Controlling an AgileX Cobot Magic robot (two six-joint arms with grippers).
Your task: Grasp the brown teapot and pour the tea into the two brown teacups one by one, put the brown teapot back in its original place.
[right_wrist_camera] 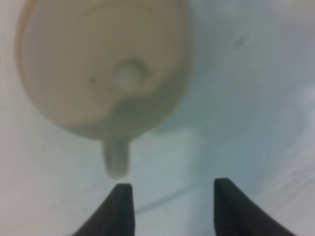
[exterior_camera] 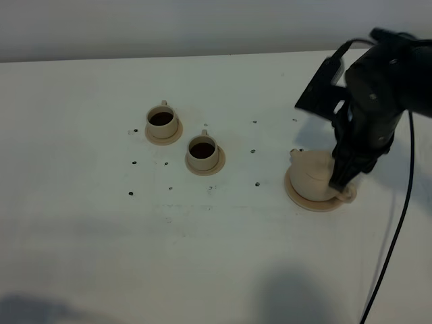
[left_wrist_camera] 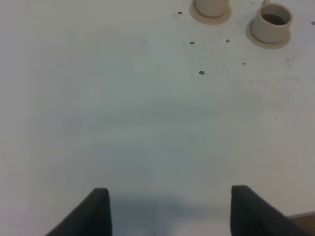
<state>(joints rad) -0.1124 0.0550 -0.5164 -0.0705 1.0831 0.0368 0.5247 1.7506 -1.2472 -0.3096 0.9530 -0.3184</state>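
Light: soft, even, slightly dim
Shadows: diffuse grey patches, lower edge of the overhead frame
Focus: right wrist view heavily blurred; others mildly soft

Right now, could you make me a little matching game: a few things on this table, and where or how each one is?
Things:
1. brown teapot
2. two brown teacups
3. right gripper
4. wide saucer

States:
A. holding dark tea, each on its small saucer
B. jaws open, holding nothing, by the pot's handle
C. under the pot, on the right of the table
D. upright, lid on

Pairs: 1-D, 2-A, 3-B, 4-C
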